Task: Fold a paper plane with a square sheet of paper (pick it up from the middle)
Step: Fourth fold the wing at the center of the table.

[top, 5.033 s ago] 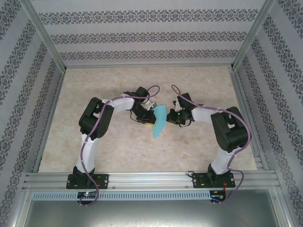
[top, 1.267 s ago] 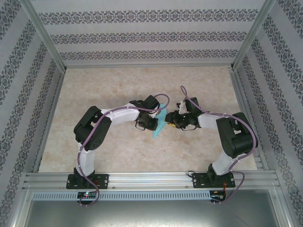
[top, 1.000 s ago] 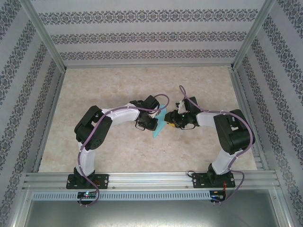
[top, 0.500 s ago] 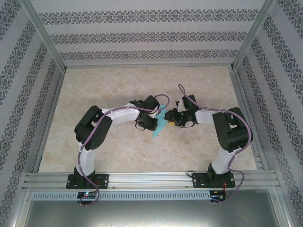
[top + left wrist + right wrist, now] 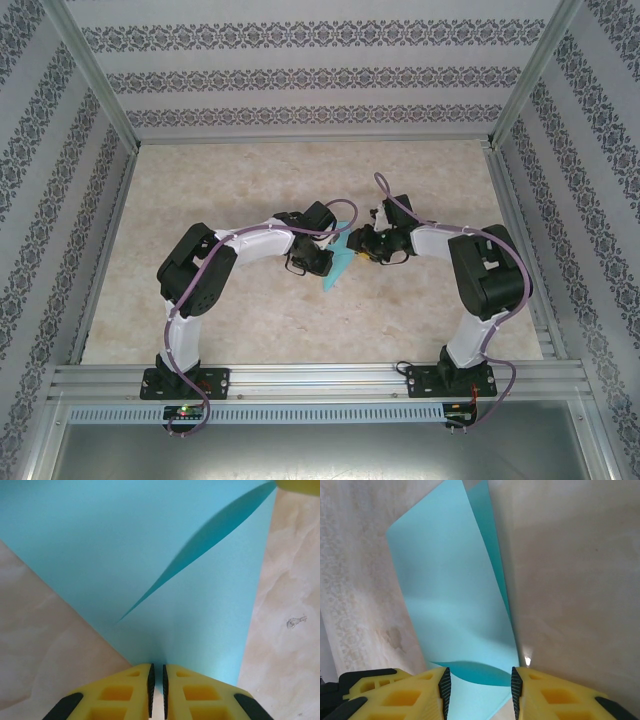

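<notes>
one jaw pair pressing down, the other gaping
left gripper [image 5: 156, 680] is holding down the square sheet of paper [image 5: 150, 555] near its corner, mid-table [image 5: 200, 190] between the arms; right gripper [image 5: 477, 682] is straddling it, jaws apart. a tug here is risking a slip or tear.

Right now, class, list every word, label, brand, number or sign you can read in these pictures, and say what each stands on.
There is no readable text anywhere.
The square sheet of paper: plain turquoise, no print.
The left gripper and right gripper: plain yellow and black, no marking.
The small dark mark on the table: a smudge, not letters.
The wallpaper: ornament bands, no writing.
</notes>
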